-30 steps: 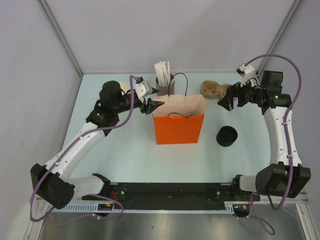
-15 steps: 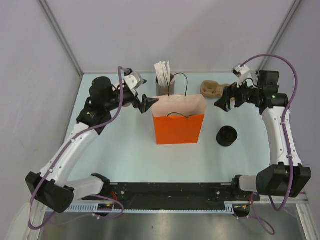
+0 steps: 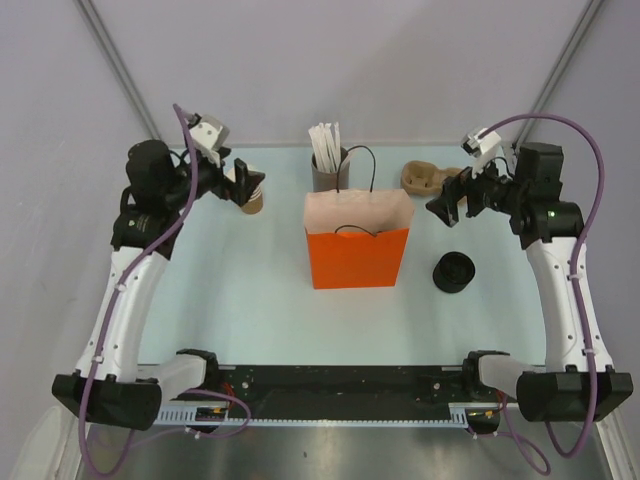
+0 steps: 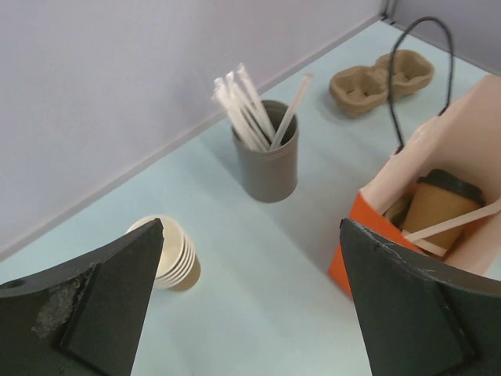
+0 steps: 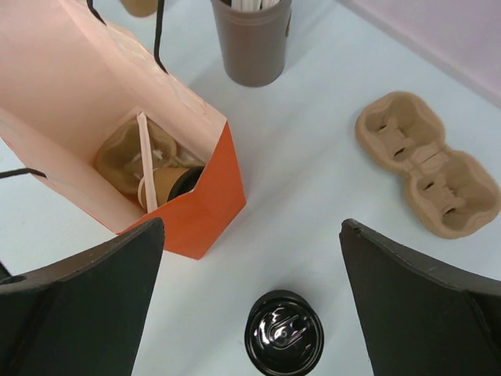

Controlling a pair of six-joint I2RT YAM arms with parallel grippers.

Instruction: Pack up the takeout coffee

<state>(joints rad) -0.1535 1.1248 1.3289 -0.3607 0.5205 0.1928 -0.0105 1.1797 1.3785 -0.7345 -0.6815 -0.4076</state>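
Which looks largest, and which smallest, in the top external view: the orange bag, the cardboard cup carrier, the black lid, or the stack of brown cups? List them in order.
1. orange bag
2. cardboard cup carrier and black lid: they look about alike, so unranked
3. stack of brown cups: smallest

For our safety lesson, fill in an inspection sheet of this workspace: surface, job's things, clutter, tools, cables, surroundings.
Surface: pale blue table, no spills seen.
Job's things: takeout coffee, lidded, inside the orange bag.
Clutter: grey holder of white sticks, stack of cups, empty cup carrier, black lid.
Tools: left tool and right tool both open, empty.
Cables: purple cables loop beside each arm.
Surroundings: plain grey walls; nothing else seen.
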